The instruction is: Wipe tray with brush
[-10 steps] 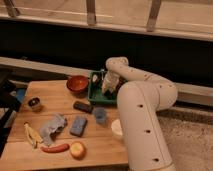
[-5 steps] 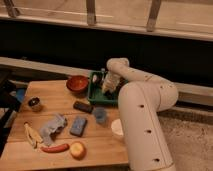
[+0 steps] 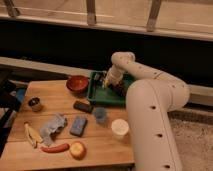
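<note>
The green tray (image 3: pixel 100 94) lies at the far edge of the wooden table, just right of the red-brown bowl. My gripper (image 3: pixel 106 81) reaches down into the tray's left half from the white arm that curves over it. A pale whitish bit of the brush (image 3: pixel 104 80) shows at the gripper's tip, just above the tray floor, and the gripper is shut on the brush. The dark handle is hidden in the gripper.
A reddish-brown lump (image 3: pixel 120 89) lies in the tray's right part. On the table (image 3: pixel 55 100) are the red-brown bowl (image 3: pixel 77 83), a black bar (image 3: pixel 83 106), a blue cup (image 3: pixel 100 115), a white cup (image 3: pixel 120 128), a blue sponge (image 3: pixel 78 125), a crumpled cloth (image 3: pixel 53 126), fruit, and a small metal cup (image 3: pixel 35 103).
</note>
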